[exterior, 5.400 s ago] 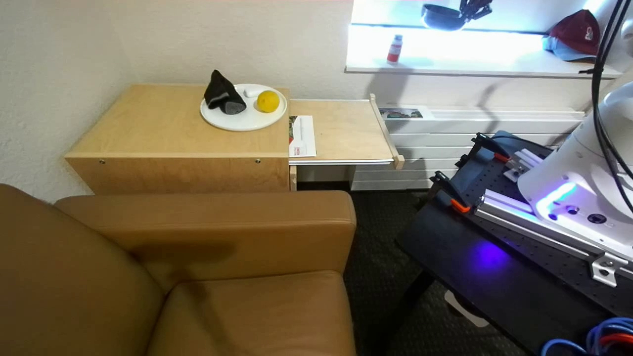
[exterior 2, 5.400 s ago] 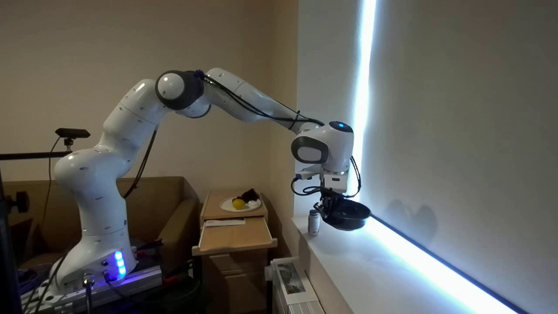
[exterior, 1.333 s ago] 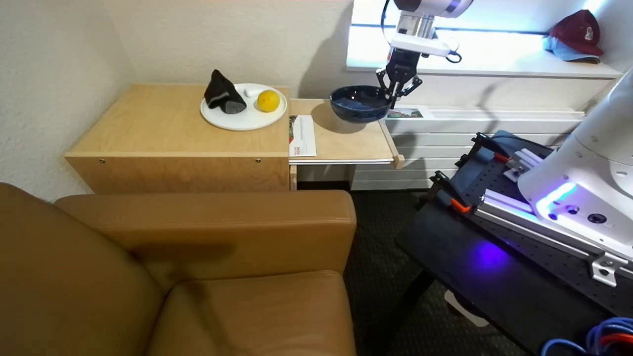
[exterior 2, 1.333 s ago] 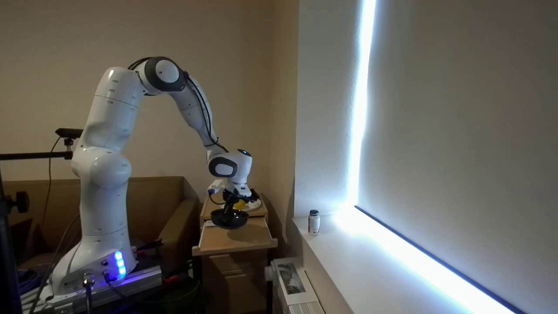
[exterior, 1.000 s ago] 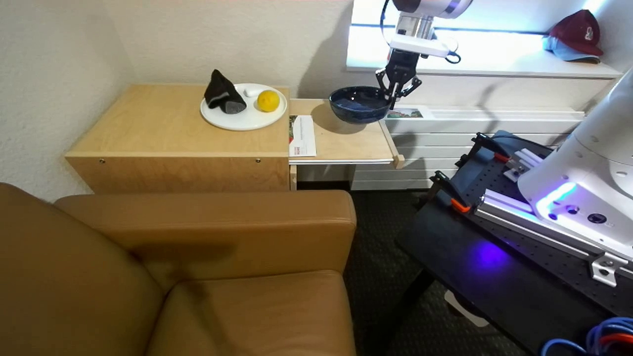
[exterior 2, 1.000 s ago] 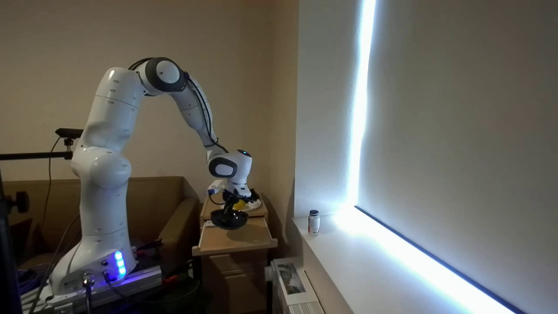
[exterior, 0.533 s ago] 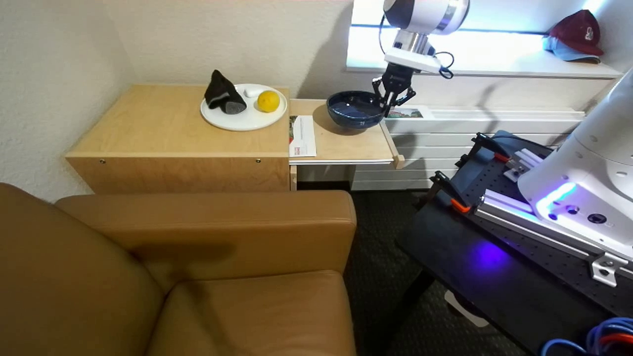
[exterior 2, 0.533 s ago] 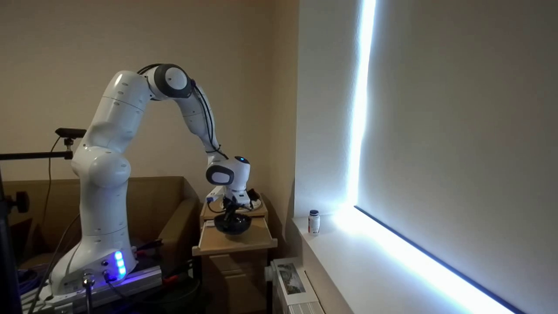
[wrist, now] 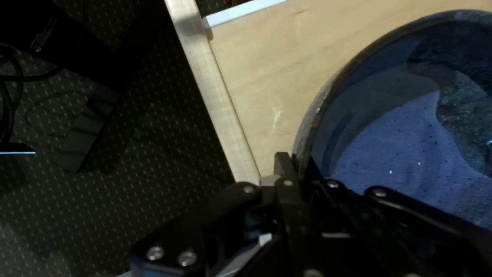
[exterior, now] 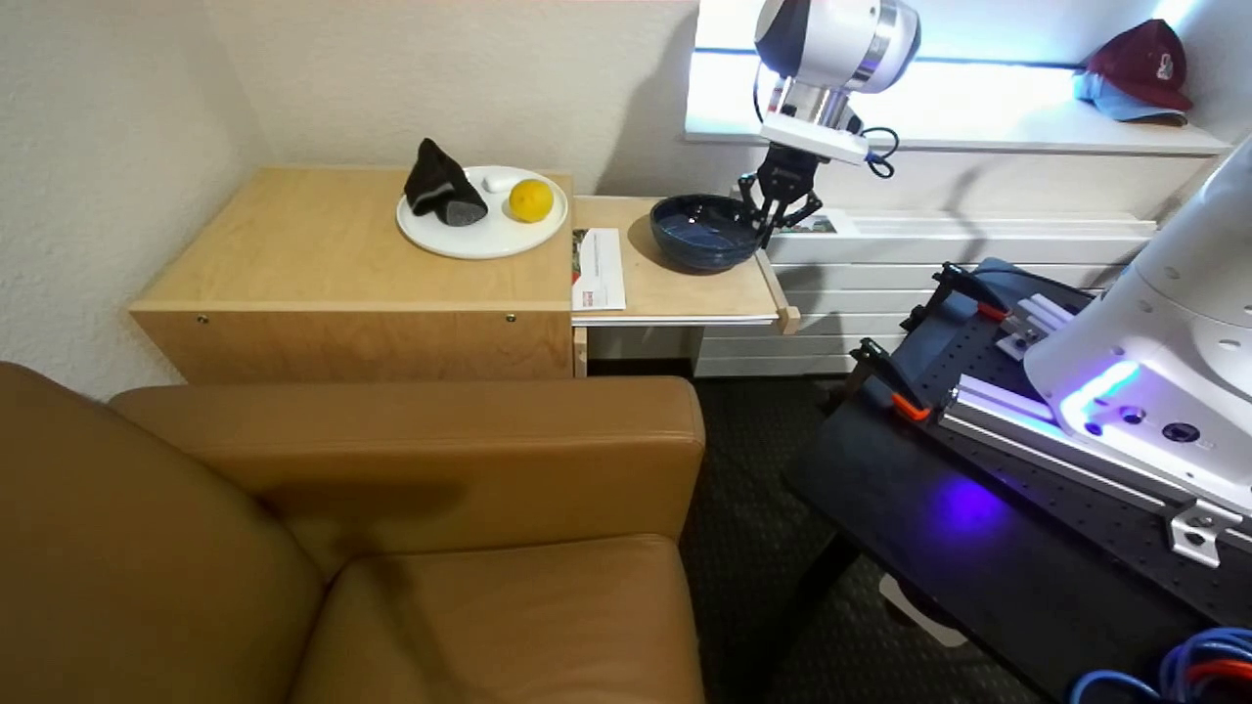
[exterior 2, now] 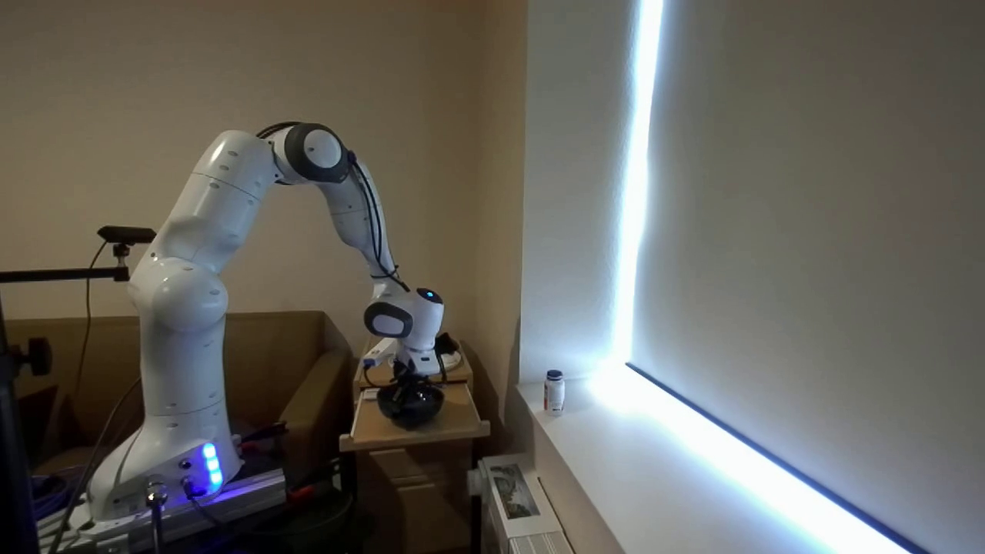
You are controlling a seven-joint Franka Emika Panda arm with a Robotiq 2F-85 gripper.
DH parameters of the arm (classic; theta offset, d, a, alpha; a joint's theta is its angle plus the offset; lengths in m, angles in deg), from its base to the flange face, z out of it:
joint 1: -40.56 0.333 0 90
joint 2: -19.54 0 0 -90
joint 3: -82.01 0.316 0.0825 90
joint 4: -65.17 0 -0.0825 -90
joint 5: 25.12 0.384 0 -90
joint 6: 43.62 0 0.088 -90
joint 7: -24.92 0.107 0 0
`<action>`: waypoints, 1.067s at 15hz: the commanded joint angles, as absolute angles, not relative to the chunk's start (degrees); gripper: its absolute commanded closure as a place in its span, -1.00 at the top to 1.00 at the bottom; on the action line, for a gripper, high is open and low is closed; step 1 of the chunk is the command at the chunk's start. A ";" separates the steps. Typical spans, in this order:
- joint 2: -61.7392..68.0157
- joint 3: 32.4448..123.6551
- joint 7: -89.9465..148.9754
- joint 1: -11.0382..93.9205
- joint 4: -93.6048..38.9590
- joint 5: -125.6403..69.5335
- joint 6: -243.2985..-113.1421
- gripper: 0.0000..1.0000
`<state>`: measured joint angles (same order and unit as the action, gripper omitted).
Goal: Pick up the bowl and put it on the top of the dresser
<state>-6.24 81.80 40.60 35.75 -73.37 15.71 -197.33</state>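
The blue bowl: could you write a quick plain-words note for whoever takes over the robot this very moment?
The pincer is closed on the rim of the bowl.
The bowl, right way up, is over the pull-out board next to the flat top of the dresser; I can't tell whether it touches the board.
The white plate sits on that flat top.
Done: the bowl is gripped, at the dresser.
Left: making sure it rests on the board, then opening the pincer.
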 commanded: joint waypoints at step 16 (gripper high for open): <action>-1.92 78.34 39.68 35.00 -74.83 2.89 -186.50 0.78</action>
